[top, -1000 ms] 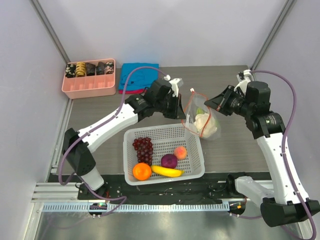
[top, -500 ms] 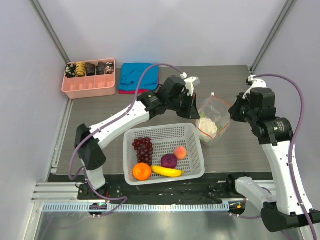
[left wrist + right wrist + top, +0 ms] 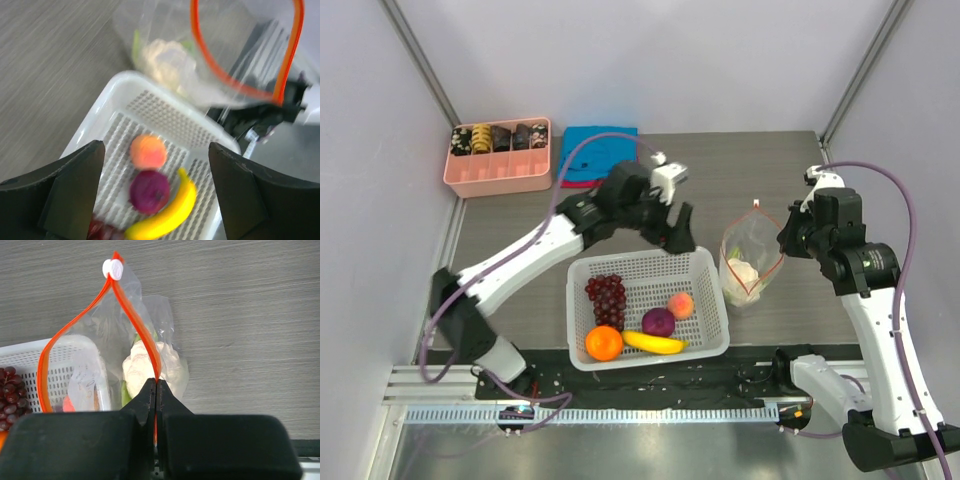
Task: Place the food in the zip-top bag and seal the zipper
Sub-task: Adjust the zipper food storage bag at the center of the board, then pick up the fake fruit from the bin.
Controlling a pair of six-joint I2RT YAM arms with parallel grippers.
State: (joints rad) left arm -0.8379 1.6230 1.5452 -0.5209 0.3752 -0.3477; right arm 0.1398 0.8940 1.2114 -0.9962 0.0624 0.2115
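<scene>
The clear zip-top bag [image 3: 746, 250] hangs beside the white basket's right end, its mouth gaping. My right gripper [image 3: 156, 386] is shut on the orange-red zipper [image 3: 134, 319] at the mouth's right side, and the same right gripper [image 3: 786, 240] shows from above. White-green cauliflower [image 3: 142, 371] lies inside the bag. My left gripper [image 3: 678, 232] hovers open over the basket's far edge, nothing between its fingers [image 3: 65, 192]. Below it in the basket [image 3: 120, 82] lie a peach [image 3: 148, 152], a purple onion [image 3: 149, 191] and a banana [image 3: 170, 212]. Grapes [image 3: 607, 297] and an orange [image 3: 604, 343] lie further left.
A pink tray [image 3: 500, 172] with dark items stands at the back left. A blue cloth [image 3: 597, 150] lies beside it. Slanted frame posts rise at both back corners. The arm bases and a rail run along the near edge.
My left gripper has let go of the bag's mouth, opened wide and drawn back left over the basket. The bag now hangs from my right gripper alone, slightly nearer.
</scene>
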